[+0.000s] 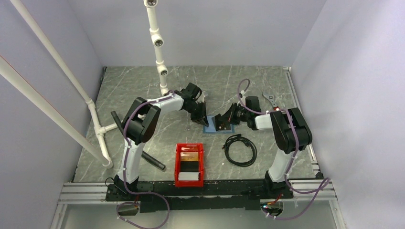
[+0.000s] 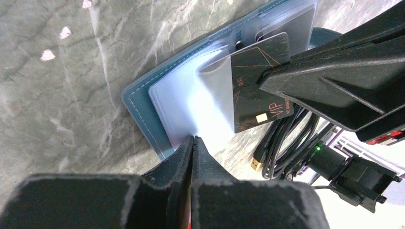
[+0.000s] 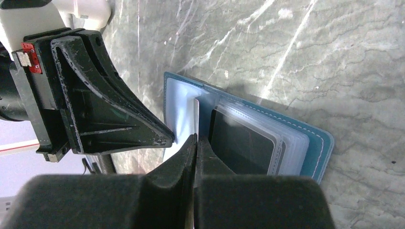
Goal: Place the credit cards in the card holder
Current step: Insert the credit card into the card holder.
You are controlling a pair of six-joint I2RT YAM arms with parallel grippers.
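Here, card (image 2: 246,95) in right gripper (image 3: 196,138), over holder (image 2: 138,109)

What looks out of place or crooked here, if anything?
The black gold-lined plastic card pokes half out of a clear pocket in the blue folding card holder, slightly crooked, its chip end still over the holder. The right end effector is shut on it, so it looks mid-insertion rather than misplaced.
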